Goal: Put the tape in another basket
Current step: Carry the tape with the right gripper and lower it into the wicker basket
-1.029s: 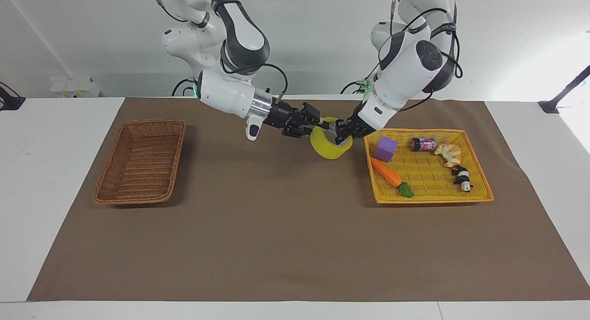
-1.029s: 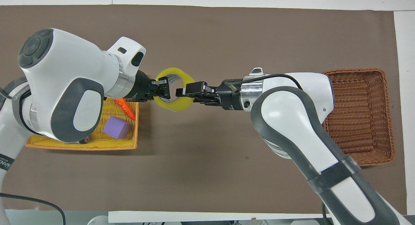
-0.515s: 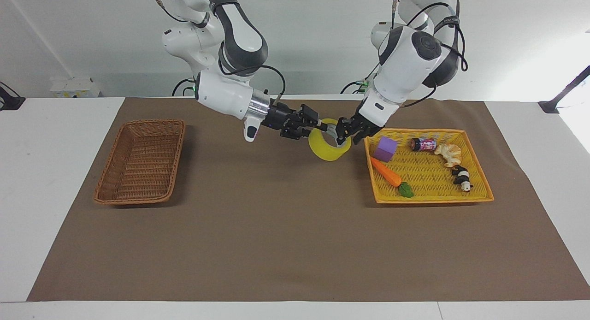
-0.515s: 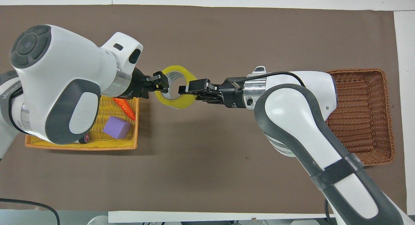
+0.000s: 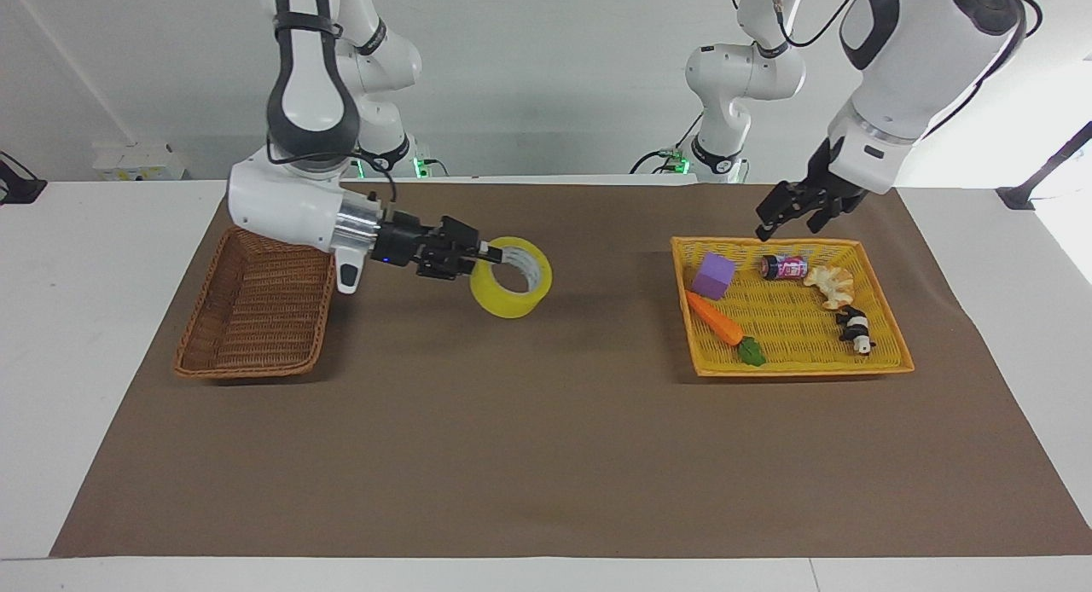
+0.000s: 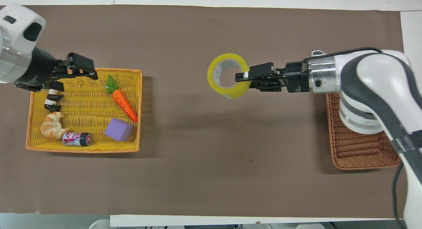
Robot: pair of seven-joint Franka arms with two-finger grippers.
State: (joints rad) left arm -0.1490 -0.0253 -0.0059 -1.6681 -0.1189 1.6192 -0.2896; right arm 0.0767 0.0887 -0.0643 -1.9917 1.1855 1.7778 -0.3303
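Facing view, translucent yellow tape (image 5: 510,277) roll, white printed core, upright in right gripper (image 5: 483,257)

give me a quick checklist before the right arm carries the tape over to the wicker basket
1. Right gripper shut on the translucent yellow packing tape roll: ok.
2. Tape lifted off the brown mat: ok.
3. Left gripper open, over the yellow plastic mesh basket: ok.
4. Brown woven wicker basket has room: ok.
5. Tape over the wicker basket: not ok, it hangs over the mat.
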